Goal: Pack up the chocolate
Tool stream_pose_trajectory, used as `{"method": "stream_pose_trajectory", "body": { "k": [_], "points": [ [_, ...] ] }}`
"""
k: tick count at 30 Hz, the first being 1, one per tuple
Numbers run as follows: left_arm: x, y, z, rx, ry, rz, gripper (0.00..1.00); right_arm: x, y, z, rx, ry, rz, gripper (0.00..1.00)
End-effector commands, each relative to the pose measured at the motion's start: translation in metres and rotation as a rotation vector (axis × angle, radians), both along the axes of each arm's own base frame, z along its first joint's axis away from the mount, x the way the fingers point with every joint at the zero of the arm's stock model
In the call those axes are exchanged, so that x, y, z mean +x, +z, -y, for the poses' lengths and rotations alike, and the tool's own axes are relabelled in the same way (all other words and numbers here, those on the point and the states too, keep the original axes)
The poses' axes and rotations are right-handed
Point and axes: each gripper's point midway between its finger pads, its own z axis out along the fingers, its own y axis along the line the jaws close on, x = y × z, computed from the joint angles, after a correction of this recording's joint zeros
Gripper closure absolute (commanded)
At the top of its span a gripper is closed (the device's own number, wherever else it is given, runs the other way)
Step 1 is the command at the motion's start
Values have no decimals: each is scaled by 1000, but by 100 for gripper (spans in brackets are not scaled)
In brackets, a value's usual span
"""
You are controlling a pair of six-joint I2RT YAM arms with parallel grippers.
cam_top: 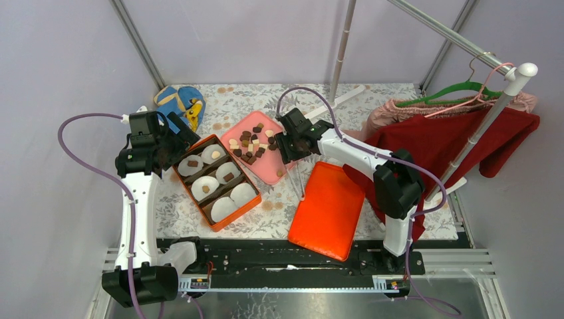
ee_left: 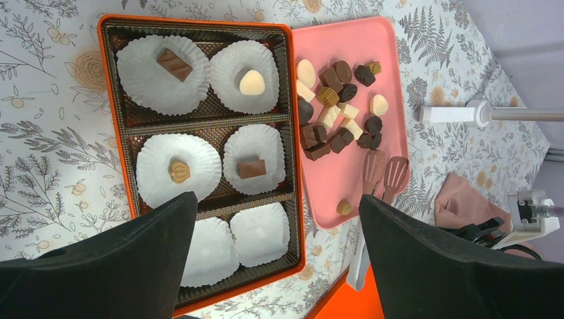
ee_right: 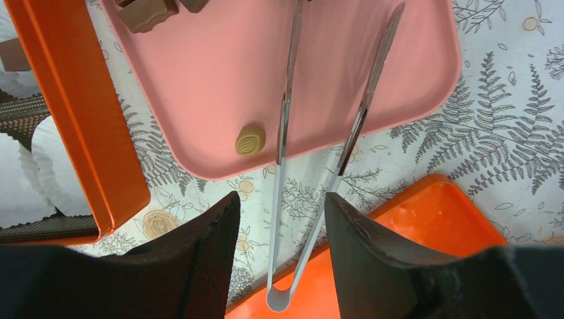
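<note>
Chocolate (cam_top: 253, 143) (ee_left: 332, 113) lies heaped on a pink tray (cam_top: 266, 166) (ee_left: 332, 186). One light brown piece (ee_right: 250, 140) sits alone near the tray's rim. The orange box (cam_top: 247, 203) (ee_left: 106, 66) holds white liners. Several carry a piece, for instance a brown one (ee_left: 174, 64) and a cream one (ee_left: 251, 82); two liners (ee_left: 263, 232) are bare. My left gripper (cam_top: 183, 136) (ee_left: 278, 198) hovers wide open above the box. My right gripper (cam_top: 289, 156) (ee_right: 280, 195) is open astride metal tongs (ee_right: 280, 166), with a gap on the left side. The tongs' tips (ee_left: 376, 171) rest on the tray.
An orange lid (cam_top: 329, 206) (ee_right: 425, 226) lies right of the tray, under the tongs' hinge end. A blue and yellow bag (cam_top: 181, 100) sits at the back left. Red cloth (cam_top: 452, 136) hangs from a rack (cam_top: 492, 113) on the right.
</note>
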Motion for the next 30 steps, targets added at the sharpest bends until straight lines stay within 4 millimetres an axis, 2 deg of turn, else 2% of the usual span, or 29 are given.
{"method": "stream_pose_trajectory", "body": {
  "k": [1, 5, 8, 15, 21, 30],
  "points": [
    [2, 6, -1, 18, -6, 32, 1, 10, 11, 4, 6, -41, 61, 44],
    [1, 2, -1, 21, -10, 23, 1, 9, 1, 21, 5, -120, 60, 44],
    [0, -1, 0, 15, -13, 15, 1, 4, -15, 28, -10, -147, 35, 44],
    [1, 0, 0, 16, -18, 18, 1, -1, -40, 30, -31, -160, -6, 51],
    [2, 0, 1, 14, -22, 15, 1, -5, -50, 29, -35, -148, -28, 62],
    [4, 1, 1, 7, -21, 15, 1, -10, -60, 34, -68, -126, -47, 66]
  ]
}}
